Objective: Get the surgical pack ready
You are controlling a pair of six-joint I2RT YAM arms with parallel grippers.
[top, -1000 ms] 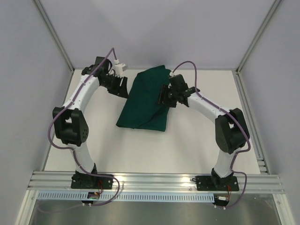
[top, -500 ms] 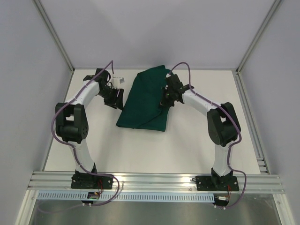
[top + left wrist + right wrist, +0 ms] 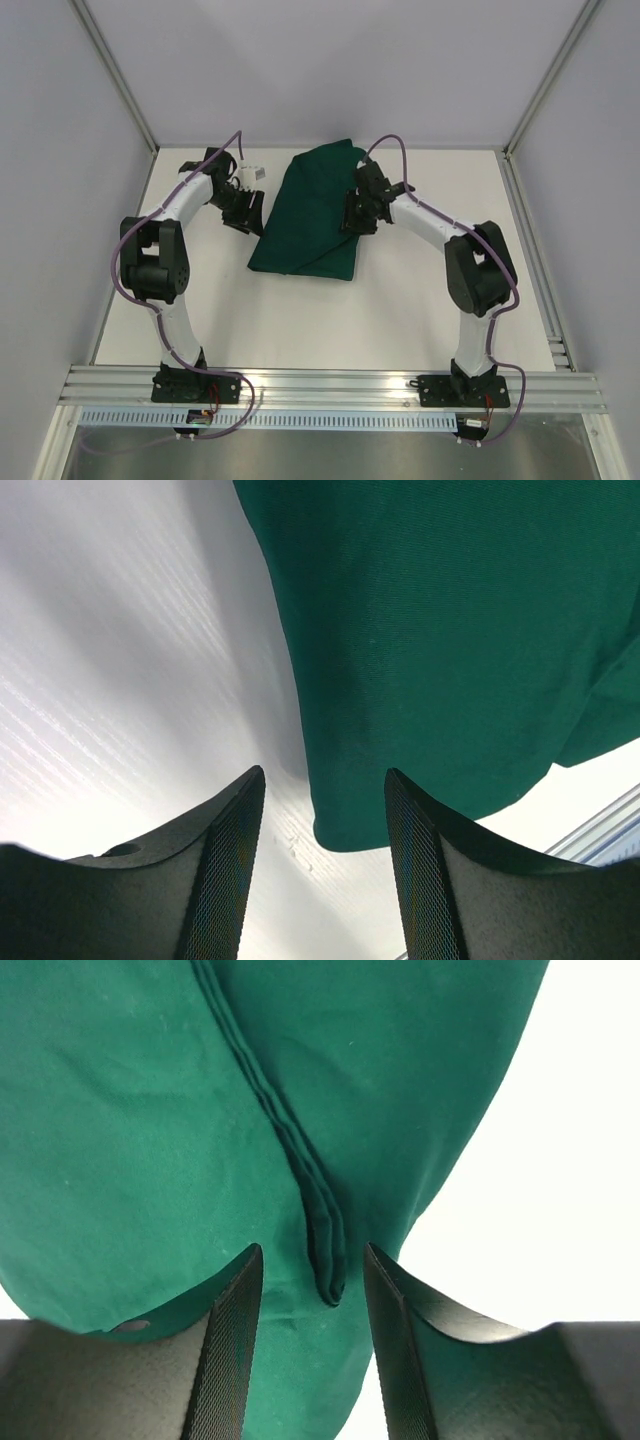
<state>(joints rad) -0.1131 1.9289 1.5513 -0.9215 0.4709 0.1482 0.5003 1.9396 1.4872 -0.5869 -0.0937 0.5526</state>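
Observation:
The surgical pack shows only as a dark green cloth drape (image 3: 308,212), folded and rumpled in the middle of the white table (image 3: 400,310). My left gripper (image 3: 246,210) sits low at the drape's left edge. In the left wrist view it (image 3: 324,772) is open, with a rounded corner of the drape (image 3: 420,630) lying on the table between its fingertips and touching neither pad. My right gripper (image 3: 357,214) hovers over the drape's right side. In the right wrist view it (image 3: 312,1248) is open astride a raised fold (image 3: 325,1260) of the drape (image 3: 130,1160), which neither pad touches.
Grey walls enclose the table on three sides, with aluminium posts (image 3: 118,85) at the back corners. A metal rail (image 3: 330,385) carrying both arm bases runs along the near edge. Purple cables loop off both arms.
The left gripper has swung nearer along the drape's left edge. The right gripper has shifted slightly left over the drape, its elbow folding in. The drape looks unmoved.

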